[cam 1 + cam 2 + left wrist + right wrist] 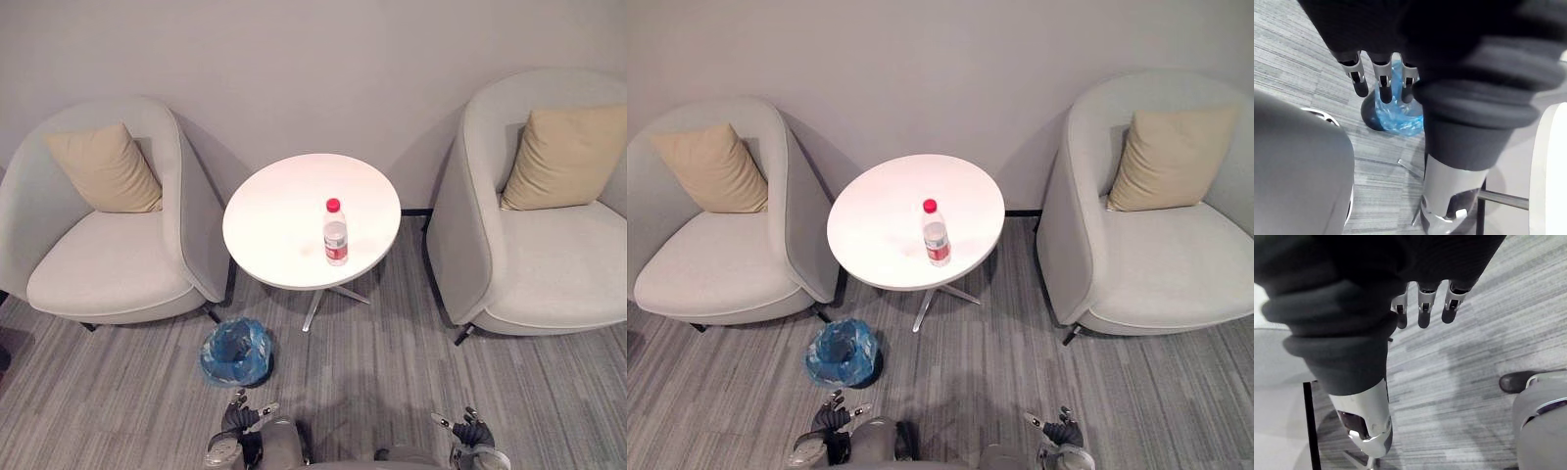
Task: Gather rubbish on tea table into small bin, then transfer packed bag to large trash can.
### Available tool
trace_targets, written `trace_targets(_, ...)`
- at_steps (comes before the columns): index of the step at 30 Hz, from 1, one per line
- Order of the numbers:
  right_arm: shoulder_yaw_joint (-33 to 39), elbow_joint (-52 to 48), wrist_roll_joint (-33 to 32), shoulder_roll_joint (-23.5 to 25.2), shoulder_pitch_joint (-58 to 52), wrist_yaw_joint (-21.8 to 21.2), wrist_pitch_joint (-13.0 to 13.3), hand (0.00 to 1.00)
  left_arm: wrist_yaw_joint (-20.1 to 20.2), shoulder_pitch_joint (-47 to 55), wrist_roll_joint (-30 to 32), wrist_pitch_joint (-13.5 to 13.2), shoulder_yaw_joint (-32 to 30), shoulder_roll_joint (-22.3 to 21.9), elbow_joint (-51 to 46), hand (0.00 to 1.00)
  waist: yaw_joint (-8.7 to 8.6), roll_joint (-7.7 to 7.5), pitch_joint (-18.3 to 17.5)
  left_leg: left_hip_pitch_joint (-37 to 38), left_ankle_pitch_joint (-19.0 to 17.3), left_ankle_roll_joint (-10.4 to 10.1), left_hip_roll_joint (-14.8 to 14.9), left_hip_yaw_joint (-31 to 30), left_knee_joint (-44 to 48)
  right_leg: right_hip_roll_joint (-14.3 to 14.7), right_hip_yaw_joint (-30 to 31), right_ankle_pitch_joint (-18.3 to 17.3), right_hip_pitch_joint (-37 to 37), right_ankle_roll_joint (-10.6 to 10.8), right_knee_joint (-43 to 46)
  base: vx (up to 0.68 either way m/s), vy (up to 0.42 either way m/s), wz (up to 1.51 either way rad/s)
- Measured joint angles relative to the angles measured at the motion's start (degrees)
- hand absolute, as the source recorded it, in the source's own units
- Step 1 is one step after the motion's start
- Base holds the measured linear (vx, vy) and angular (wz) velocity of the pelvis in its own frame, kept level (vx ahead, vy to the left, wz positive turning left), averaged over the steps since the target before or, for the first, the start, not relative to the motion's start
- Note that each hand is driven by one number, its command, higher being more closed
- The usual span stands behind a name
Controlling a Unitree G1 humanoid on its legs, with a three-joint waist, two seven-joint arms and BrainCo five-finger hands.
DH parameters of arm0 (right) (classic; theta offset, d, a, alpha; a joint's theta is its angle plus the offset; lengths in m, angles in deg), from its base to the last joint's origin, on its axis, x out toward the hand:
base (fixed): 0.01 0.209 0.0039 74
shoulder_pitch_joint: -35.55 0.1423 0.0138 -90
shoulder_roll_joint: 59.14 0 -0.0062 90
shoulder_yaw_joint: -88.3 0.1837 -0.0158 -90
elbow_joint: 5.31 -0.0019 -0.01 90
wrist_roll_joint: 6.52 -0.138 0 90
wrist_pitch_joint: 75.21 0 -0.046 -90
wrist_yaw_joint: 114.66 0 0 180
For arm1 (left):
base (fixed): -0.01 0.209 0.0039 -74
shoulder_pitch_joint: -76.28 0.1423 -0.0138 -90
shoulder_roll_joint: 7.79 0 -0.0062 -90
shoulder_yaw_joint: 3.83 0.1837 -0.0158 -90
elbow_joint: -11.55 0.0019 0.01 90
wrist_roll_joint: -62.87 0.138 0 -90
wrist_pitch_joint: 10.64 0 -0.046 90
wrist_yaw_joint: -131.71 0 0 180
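1. Your left hand (239,419) hangs low over the grey carpet (372,372). Its fingers (1382,81) are straight and relaxed, with nothing in them.
2. Your right hand (469,432) hangs at the same height, well apart from the left. Its fingers (1422,311) are also loose and empty, and bare carpet lies past their tips.
3. The small bin (236,352) stands on the carpet just ahead of your left hand. It is lined with a blue bag (1396,110), which in the left wrist view sits right past the fingertips and is not touched by them.
4. The tea table (284,215), round and white, stands beyond the small bin. It is ahead of both hands and between them, somewhat nearer your left hand's side.
5. The water bottle (335,233), clear with a red cap, stands upright on the tea table, on the part of the top nearer your right hand. It is well out of either hand's reach as they hang.
6. The left armchair (108,264) sits ahead and outward of your left hand, with the left cushion (106,168) propped against its back.
7. The right armchair (558,264) sits ahead and outward of your right hand, with the right cushion (563,157) against its back.
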Motion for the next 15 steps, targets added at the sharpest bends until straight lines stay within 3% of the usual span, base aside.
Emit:
trace_targets(2,-0.3,0.2,0.1,0.5,0.2,-0.1,0.0,0.0,0.2,-1.2,0.2,0.0,0.0,1.2,0.3,0.0,0.39,-2.58,0.1,-0.1,-2.0,2.1,-3.2,-0.1,0.4,-2.5,1.0,-0.8,1.2,1.3,-1.8,0.25,0.131,0.32)
trace_targets(6,-0.5,0.3,0.8,0.2,3.0,-0.2,0.1,0.0,0.2,-1.2,0.2,0.0,0.1,1.3,0.5,0.0,0.82,-3.17,0.2,1.2,-8.5,2.7,-5.3,1.0,3.7,-5.3,3.2,-2.3,0.8,2.5,3.7,0.21,0.102,-0.1)
trace_targets(8,-1.5,0.4,1.0,0.1,3.8,-0.3,0.1,0.0,0.2,-0.8,0.2,0.0,1.4,1.6,0.8,0.0,0.74,-2.81,-0.2,3.7,-9.1,2.9,-6.1,1.8,1.8,-6.2,4.8,-2.3,-3.4,2.8,13.4,0.23,0.122,-0.27)
trace_targets(10,-2.0,1.4,2.0,0.7,3.6,-0.4,0.0,0.0,0.2,-0.5,0.2,0.0,3.3,2.7,0.9,0.0,0.5,-3.32,-0.7,7.5,-9.6,4.2,-7.3,1.3,-0.6,-7.8,5.5,-1.2,-9.8,6.3,29.6,0.27,0.097,0.05)
trace_targets(11,-2.0,1.7,2.2,0.7,3.4,-0.4,-0.1,0.0,0.1,-0.5,0.2,0.0,3.7,2.9,0.9,0.0,0.29,-3.36,-0.7,8.0,-9.8,4.4,-7.3,0.7,-0.4,-7.8,5.3,-2.1,-10.5,5.9,31.4,0.33,0.026,0.32)
trace_targets(12,-2.0,1.9,2.5,0.7,2.8,-0.4,-0.2,0.0,0.1,-0.5,0.2,0.0,4.0,3.0,0.9,0.0,-0.04,-3.28,-0.7,9.7,-10.0,4.5,-7.2,0.0,-0.7,-7.5,4.3,-4.2,-12.0,4.0,32.9,0.33,-0.026,0.53)
trace_targets(13,-2.0,1.9,2.7,0.6,2.6,-0.4,-0.2,0.0,0.1,-0.5,0.1,0.0,4.3,3.0,0.9,0.0,-1.04,-2.95,-0.8,10.9,-9.9,4.4,-6.6,-1.4,-1.7,-6.8,2.1,-5.5,-14.1,2.0,31.7,0.36,-0.079,0.62)
trace_targets(15,-2.0,1.9,2.7,0.3,2.5,-0.4,-0.2,0.0,0.1,-0.6,0.1,0.0,4.2,3.0,0.9,0.0,-1.23,-1.99,-0.8,11.2,-9.8,4.2,-4.7,-3.4,-1.2,-3.8,2.5,-5.7,-17.4,1.1,24.9,0.22,-0.117,0.54)
